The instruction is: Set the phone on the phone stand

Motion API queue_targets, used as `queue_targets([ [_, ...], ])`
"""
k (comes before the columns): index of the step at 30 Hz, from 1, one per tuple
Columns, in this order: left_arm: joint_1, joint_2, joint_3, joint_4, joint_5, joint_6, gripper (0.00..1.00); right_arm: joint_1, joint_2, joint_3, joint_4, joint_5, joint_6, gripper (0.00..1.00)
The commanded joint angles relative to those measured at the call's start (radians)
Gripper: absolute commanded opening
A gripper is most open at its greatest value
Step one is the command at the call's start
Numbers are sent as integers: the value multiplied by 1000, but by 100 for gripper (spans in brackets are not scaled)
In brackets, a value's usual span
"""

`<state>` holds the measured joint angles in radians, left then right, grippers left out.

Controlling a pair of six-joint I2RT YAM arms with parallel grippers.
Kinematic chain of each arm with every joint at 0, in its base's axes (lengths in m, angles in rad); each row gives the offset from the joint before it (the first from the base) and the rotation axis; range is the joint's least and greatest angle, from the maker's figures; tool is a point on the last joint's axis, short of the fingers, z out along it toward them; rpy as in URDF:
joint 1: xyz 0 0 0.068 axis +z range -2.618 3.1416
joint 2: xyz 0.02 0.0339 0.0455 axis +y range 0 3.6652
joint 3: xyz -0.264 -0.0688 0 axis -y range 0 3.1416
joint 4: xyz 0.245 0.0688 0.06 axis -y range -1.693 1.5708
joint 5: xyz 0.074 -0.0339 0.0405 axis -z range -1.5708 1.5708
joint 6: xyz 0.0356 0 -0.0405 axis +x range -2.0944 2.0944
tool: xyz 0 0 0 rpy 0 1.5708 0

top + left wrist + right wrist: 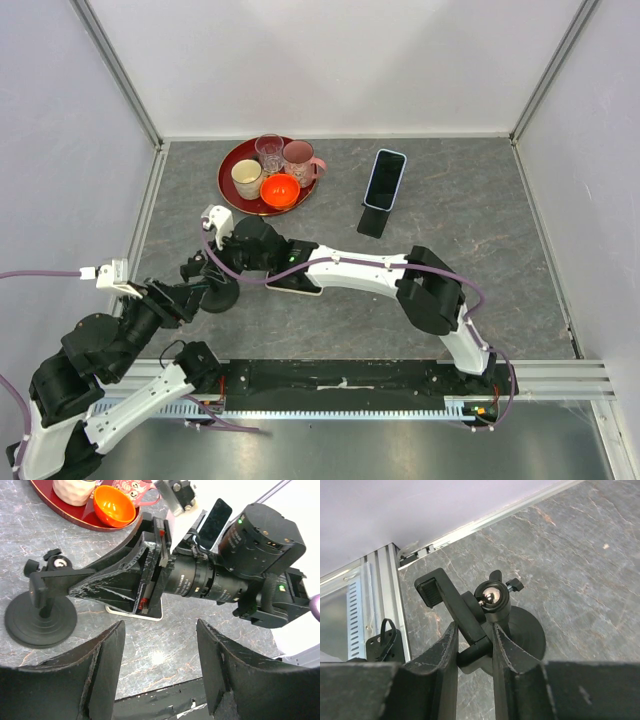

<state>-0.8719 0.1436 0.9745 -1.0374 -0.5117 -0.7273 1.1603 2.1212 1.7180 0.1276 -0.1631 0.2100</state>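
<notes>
The black phone stand [214, 294] has a round base, a ball joint and a clamp arm; it stands at the left of the table. My right gripper [474, 630] is shut on the stand's clamp arm [451, 605], just beside the ball joint [490, 597]. In the left wrist view the right gripper [75, 582] holds the stand [41, 622] from the right. A white-edged phone [295, 284] lies flat under my right forearm and also shows in the left wrist view [150, 614]. My left gripper [160, 665] is open and empty, just in front of the stand.
A red tray [232, 186] with cups and an orange bowl [280, 189] sits at the back left. A blue-cased phone [385, 178] and a black slab [373, 222] lie at the back centre. The metal rail [395, 605] runs along the table's left edge.
</notes>
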Motion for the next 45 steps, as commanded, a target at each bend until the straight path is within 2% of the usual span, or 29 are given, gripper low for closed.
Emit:
queue_targets([
  [1,-2,1,10,39,7,-34,65,-34,-185,-9,49,135,57,0],
  [5,-3,-15,0,37,-5,-31,65,-105,-387,-170,72,266,124,0],
  [10,-1,-33,-20,43,-11,-31,66,-212,-657,-403,24,407,98,0],
  [16,-3,19,-78,118,9,28,69,-339,-939,-697,-65,444,37,0],
  [19,-3,105,-115,184,41,65,71,-379,-1041,-803,-89,421,28,0],
  [24,-2,267,-129,266,71,80,71,-389,-1107,-902,-91,306,9,0],
  [28,-3,313,-164,359,124,86,71,-389,-1109,-957,-85,315,29,0],
  [34,-1,317,-191,378,165,68,70,-387,-1107,-1002,-82,326,52,1],
  [36,-2,310,-188,379,165,69,70,-387,-1121,-1012,-92,326,74,11],
  [39,-3,297,-183,378,164,74,70,-383,-1168,-1017,-124,321,83,47],
  [40,-1,295,-178,378,160,75,70,-381,-1193,-1011,-156,342,91,68],
  [42,-1,290,-172,381,154,86,70,-376,-1211,-979,-228,356,88,82],
  [45,-1,292,-171,389,145,97,70,-370,-1221,-896,-337,393,60,98],
])
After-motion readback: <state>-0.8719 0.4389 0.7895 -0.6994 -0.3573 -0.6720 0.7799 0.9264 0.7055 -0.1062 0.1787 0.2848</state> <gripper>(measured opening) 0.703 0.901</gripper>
